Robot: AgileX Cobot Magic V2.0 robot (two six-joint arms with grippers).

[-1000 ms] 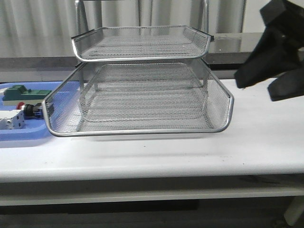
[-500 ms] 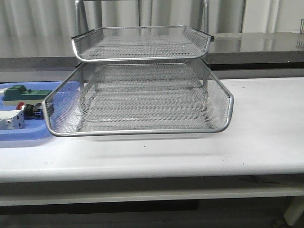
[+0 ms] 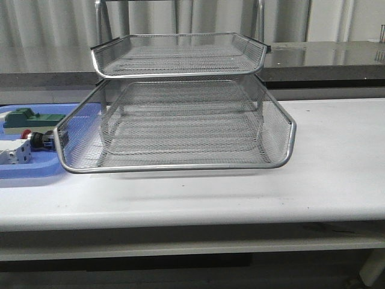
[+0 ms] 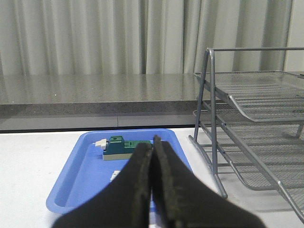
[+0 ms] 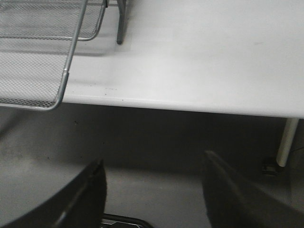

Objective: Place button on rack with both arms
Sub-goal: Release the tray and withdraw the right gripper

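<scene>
Rack [image 3: 180,114] fills the middle of my front view, a silver wire-mesh organiser standing on the white table [image 3: 325,174]. At its left I see the blue tray [image 3: 36,171], and the button [image 3: 37,139] lies in it, red cap toward the left, between the green block [image 3: 30,117] on the far side and the white block [image 3: 15,152] on the near side. My left gripper [image 4: 152,156] has its fingers pressed together with nothing between them, off the tray's near end. My right gripper [image 5: 152,190] is spread wide, out beyond the table's near edge.
</scene>
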